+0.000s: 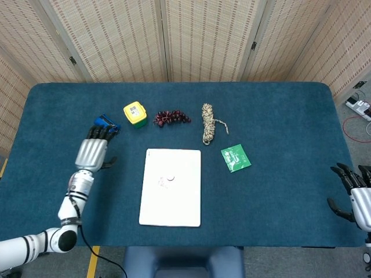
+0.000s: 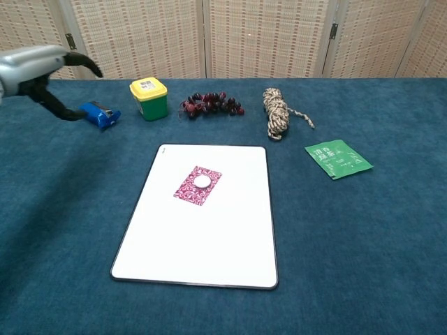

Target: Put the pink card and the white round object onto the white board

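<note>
Pink card lies flat on the far half of the white board, turned slightly, its far end leaning to the right. White round object sits on the card's middle. Left hand hovers well left of the board, fingers spread, holding nothing. Right hand waits at the table's near right edge, fingers apart, empty, far from both.

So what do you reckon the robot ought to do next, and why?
Probably nothing more than lowering its left hand to rest. The pink card already lies flat on the white board, with the white round object sitting on top of it. The left hand is open, off to the side near the blue object, and the right hand holds nothing, so the job looks done.
</note>
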{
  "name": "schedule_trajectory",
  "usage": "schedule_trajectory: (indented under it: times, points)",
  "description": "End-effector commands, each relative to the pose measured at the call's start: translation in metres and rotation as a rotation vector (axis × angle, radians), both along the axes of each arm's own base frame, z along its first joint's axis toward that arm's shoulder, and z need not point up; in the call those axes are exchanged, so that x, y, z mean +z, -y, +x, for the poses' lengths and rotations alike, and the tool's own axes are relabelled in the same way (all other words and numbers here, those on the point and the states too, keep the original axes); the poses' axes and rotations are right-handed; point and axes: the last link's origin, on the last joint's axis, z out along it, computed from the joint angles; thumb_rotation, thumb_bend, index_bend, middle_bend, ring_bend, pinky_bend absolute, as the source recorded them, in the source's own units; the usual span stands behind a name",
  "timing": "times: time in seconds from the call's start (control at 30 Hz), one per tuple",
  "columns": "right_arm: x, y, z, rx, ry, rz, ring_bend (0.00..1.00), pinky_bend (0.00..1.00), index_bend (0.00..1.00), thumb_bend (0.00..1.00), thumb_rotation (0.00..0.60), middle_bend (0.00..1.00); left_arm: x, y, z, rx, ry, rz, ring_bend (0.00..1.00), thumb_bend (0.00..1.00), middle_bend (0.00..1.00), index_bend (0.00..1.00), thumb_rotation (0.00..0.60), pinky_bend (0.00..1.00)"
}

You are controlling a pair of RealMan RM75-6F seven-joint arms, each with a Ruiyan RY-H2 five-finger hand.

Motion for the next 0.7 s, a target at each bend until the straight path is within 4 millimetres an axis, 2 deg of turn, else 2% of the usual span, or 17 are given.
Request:
schedule_trajectory:
  times: [0.03,0.13,0.17,0.3,0.53,0.7]
  points:
    - [-0.001,0.004,0.002,0.016,0.013,0.005,0.21,0.02,0.15,0.35,0.600,0.14,0.023,0.025,-0.036,0.052,-0.020,0.049,0.07,0.37,0.14,0.22,0.600,0.00]
    - [-0.003,0.005,0.001,0.022,0.022,0.009,0.20,0.02,0.15,0.35,0.600,0.14,0.033,0.042,-0.055,0.079,-0.026,0.078,0.07,0.37,0.14,0.21,0.600,0.00]
    - [-0.005,0.005,0.001,0.025,0.025,0.014,0.20,0.02,0.15,0.35,0.600,0.14,0.039,0.052,-0.066,0.099,-0.043,0.095,0.07,0.37,0.14,0.21,0.600,0.00]
    - [-0.009,0.002,0.001,0.035,0.043,0.019,0.18,0.02,0.15,0.35,0.600,0.14,0.054,0.089,-0.087,0.118,-0.047,0.135,0.07,0.37,0.13,0.20,0.600,0.00]
    - [-0.010,-0.008,0.000,0.041,0.059,-0.006,0.17,0.02,0.15,0.35,0.600,0.14,0.066,0.136,-0.106,0.128,-0.063,0.163,0.07,0.37,0.13,0.20,0.600,0.00]
    - [-0.008,-0.015,0.000,0.040,0.067,-0.026,0.17,0.02,0.15,0.35,0.600,0.14,0.068,0.151,-0.108,0.126,-0.057,0.180,0.07,0.37,0.13,0.20,0.600,0.00]
